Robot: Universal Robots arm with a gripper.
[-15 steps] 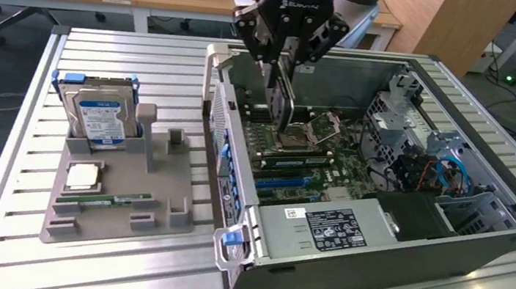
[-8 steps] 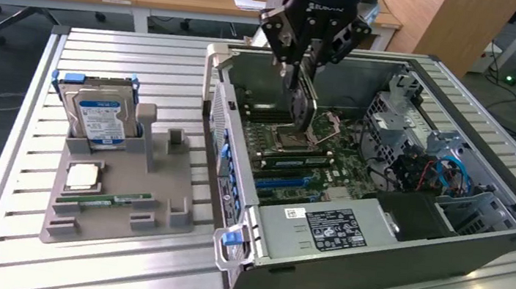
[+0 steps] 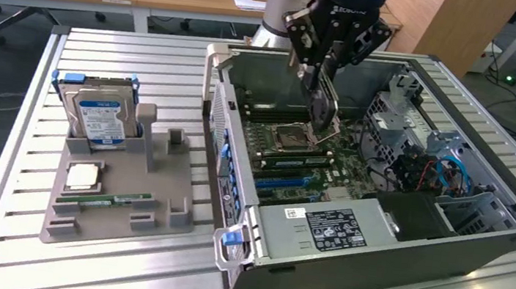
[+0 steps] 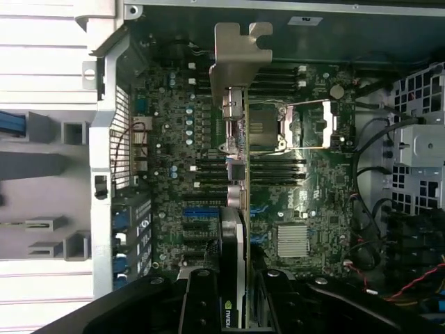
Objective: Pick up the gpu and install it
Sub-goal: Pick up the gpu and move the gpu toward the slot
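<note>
My gripper (image 3: pixel 322 78) hangs over the open computer case (image 3: pixel 483 239) and is shut on the gpu (image 3: pixel 324 114). The thin dark card hangs edge-on below the fingers, well above the motherboard (image 3: pixel 335 158) near the processor socket. In the wrist view the gpu (image 4: pixel 236 209) runs as a slim edge from between the gripper (image 4: pixel 240 296) fingers out to its silvery bracket (image 4: pixel 235 59). The bracket end lies toward the case's rear wall. The blue expansion slots (image 4: pixel 198 212) lie beside the card. The card does not touch the board.
A grey fixture tray (image 3: pixel 121 220) at the exterior view's left holds a silver hard drive (image 3: pixel 102 116) standing upright, a small square chip (image 3: pixel 83 177) and a green memory stick (image 3: pixel 118 201). Cables and drive cages (image 3: pixel 423 161) crowd the case's right side. The power supply (image 3: pixel 326 230) sits at the front.
</note>
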